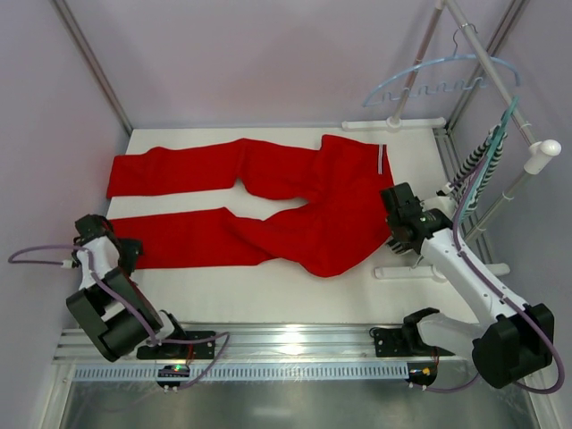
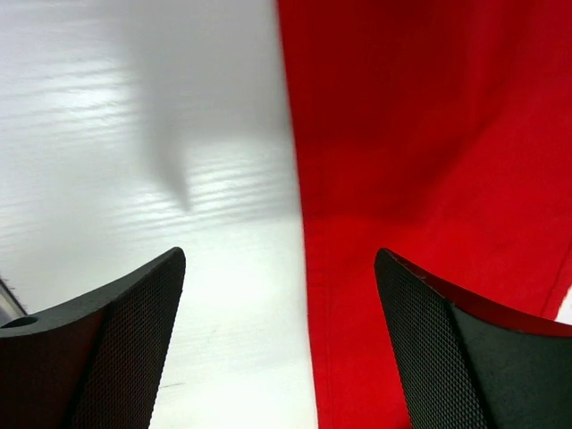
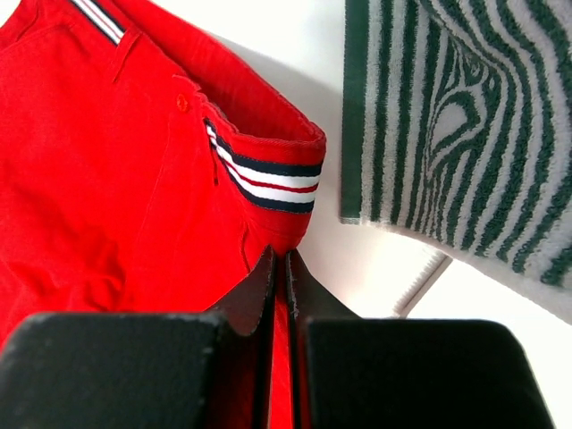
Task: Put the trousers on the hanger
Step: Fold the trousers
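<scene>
The trousers (image 1: pixel 295 223) lie spread flat on the white surface (image 1: pixel 268 290), both legs running left and the waistband to the right. I judge them light, limp and non-fragile. The cloth will sag and fold wherever it is unsupported, so I take hold at the firmer edges: the striped waistband trim (image 3: pixel 268 179) and the leg hems. The right end effector (image 3: pixel 279 259) sits at the waistband with its fingers pressed together; I cannot tell whether a fold is pinched between them. The left end effector (image 2: pixel 279 268) stands wide apart, straddling the edge of the near leg and holding nothing. The hanger (image 1: pixel 438 88) hangs on the rack (image 1: pixel 542 154) at back right, well apart from the trousers. The same rack carries a green-and-white striped garment (image 3: pixel 465 134). No brand, label or legible writing is visible.
</scene>
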